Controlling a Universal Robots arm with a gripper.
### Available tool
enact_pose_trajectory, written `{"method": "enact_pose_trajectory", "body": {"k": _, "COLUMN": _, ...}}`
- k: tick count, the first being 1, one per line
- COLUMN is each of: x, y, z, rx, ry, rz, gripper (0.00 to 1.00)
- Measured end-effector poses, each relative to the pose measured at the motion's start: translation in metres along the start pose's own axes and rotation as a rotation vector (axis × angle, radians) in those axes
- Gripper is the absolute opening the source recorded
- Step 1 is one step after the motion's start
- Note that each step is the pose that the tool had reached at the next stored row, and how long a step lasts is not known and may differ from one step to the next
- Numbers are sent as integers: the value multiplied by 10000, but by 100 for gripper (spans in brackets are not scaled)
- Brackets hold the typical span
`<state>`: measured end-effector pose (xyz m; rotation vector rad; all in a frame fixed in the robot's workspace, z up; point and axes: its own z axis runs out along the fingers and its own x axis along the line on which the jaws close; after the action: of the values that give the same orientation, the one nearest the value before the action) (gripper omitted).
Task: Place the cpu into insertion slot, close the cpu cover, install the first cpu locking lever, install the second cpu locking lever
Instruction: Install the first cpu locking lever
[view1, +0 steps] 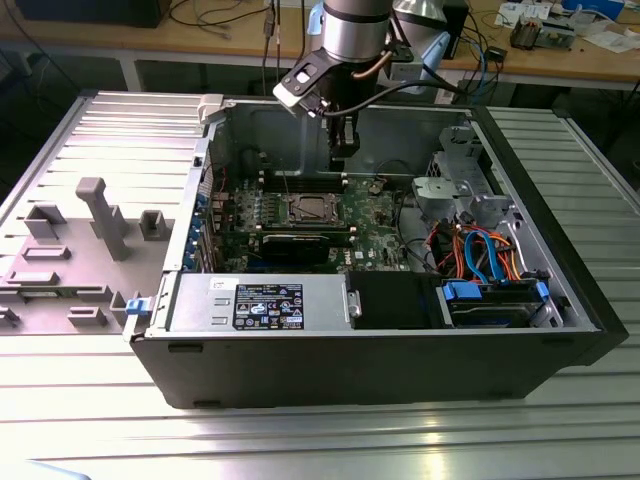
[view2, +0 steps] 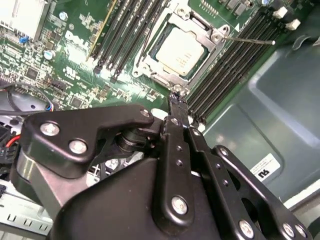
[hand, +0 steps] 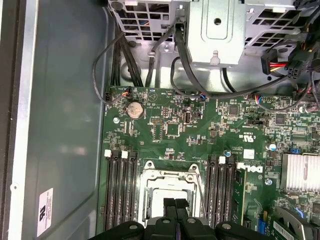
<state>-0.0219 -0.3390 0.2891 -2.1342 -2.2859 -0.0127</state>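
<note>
The cpu (view2: 180, 49) shows its dull silver top inside the insertion slot (view1: 305, 210) on the green board. The cpu cover (view2: 159, 70), a silvery frame, lies flat around the chip. From one corner of the socket, a thin wire locking lever (view2: 250, 40) sticks out over the memory slots. My gripper (view2: 176, 94) hovers just off the socket's edge, fingers pressed together and holding nothing. In the first wrist view the gripper (hand: 176, 204) hangs over the cover frame (hand: 167, 176). The exterior view shows the gripper (view1: 338, 165) above the board, behind the socket.
Black memory slots (view2: 125, 30) flank the socket on both sides. A finned heatsink (hand: 300, 172) and cables (hand: 150, 55) sit nearby. The drive cage (view1: 455, 190) and the bundle of coloured cables (view1: 480, 250) fill the case's right. A grey fixture block (view1: 95, 235) stands left of the case.
</note>
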Motion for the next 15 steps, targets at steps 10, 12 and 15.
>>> {"method": "enact_pose_trajectory", "body": {"k": 10, "x": 0, "y": -2, "z": -1, "rx": 1, "ry": -5, "rz": 1, "gripper": 11}}
{"method": "enact_pose_trajectory", "body": {"k": 12, "x": 4, "y": -56, "z": 0, "rx": 1, "ry": -5, "rz": 1, "gripper": 11}}
{"method": "enact_pose_trajectory", "body": {"k": 15, "x": 11, "y": -156, "z": 0, "rx": 1, "ry": -5, "rz": 1, "gripper": 11}}
